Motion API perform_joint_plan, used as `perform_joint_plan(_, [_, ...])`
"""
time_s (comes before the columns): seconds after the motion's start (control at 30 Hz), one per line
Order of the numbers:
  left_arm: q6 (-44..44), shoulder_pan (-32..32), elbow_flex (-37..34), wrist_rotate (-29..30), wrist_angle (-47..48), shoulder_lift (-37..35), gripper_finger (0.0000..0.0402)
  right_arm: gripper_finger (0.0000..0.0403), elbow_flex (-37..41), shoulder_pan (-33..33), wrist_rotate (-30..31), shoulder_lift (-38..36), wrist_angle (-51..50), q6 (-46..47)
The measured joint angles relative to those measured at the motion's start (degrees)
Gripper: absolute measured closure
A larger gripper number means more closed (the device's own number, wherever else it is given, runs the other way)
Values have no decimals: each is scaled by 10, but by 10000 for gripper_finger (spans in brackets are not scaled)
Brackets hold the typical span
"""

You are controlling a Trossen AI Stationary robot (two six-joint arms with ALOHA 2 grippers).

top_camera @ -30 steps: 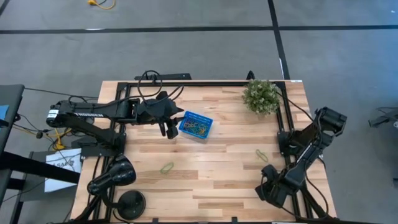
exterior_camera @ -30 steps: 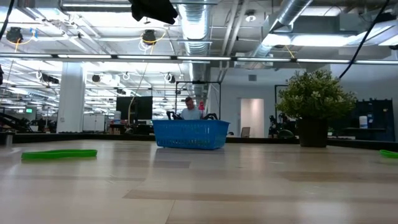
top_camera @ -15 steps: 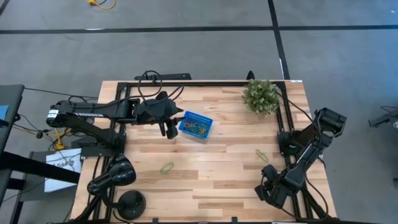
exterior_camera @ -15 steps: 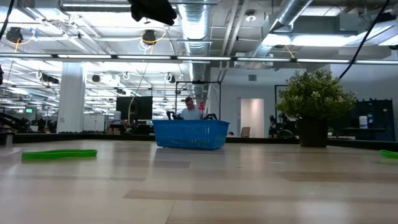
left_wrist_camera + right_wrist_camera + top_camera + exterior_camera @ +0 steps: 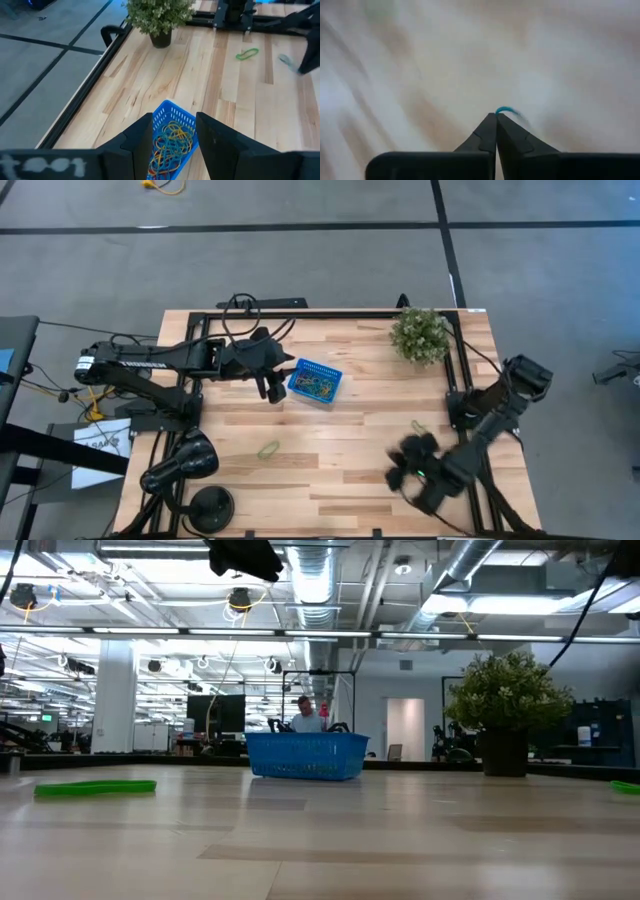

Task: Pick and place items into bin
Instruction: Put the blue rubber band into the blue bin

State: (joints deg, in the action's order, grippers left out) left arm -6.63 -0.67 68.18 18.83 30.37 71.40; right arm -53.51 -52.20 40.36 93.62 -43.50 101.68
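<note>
The blue mesh bin (image 5: pixel 315 381) (image 5: pixel 305 756) stands on the table's far middle, with several coloured loops (image 5: pixel 169 144) piled inside. My left gripper (image 5: pixel 270 388) (image 5: pixel 172 117) hovers open above the bin's left end; it shows high over the table in the low view (image 5: pixel 245 555). One green loop (image 5: pixel 268 450) (image 5: pixel 95 786) lies flat near the left, another green loop (image 5: pixel 421 428) (image 5: pixel 247 53) near the right. My right gripper (image 5: pixel 403 468) (image 5: pixel 496 114) is blurred, shut, low over the near right of the table. My right gripper is shut, and a small blue-green curved bit (image 5: pixel 506 110) shows right at its fingertips. The blur keeps me from telling whether the fingers pinch it or it only lies beyond them.
A potted plant (image 5: pixel 421 333) (image 5: pixel 507 705) stands at the far right corner. Black frame rails (image 5: pixel 330 313) run along the far and right edges. A black desk lamp stands (image 5: pixel 185 462) by the near left corner. A person (image 5: pixel 305 715) shows in the room behind the bin.
My right arm has swung out from the near right corner toward the table's left, along the near side, and is blurred by motion. The bin and both green loops lie as before.
</note>
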Motion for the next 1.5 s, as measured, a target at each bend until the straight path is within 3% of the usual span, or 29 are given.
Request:
perform_joint_plan(0.13, [0,0,0,0,-5,0,262,402,-37,64,139,0,25,-138])
perform_joint_plan(0.37, [0,0,0,0,3,0,262,402,-120,188,262,-2,141,-456])
perform_joint_plan(0.53, [0,0,0,0,13,0,262,402,-134,275,229,-2,266,-643])
perform_joint_plan(0.67, [0,0,0,0,21,0,262,403,-135,344,180,6,320,-709])
perform_joint_plan(0.97, [0,0,-13,0,41,0,262,403,-134,435,109,52,355,-719])
perform_joint_plan(1.1, [22,0,-55,3,20,0,262,403,-136,446,64,87,402,-731])
perform_joint_plan(1.27, [27,0,-125,12,-16,0,262,403,-135,445,55,128,453,-748])
perform_joint_plan(1.5, [9,0,-150,14,-28,0,262,403,-135,448,32,168,468,-748])
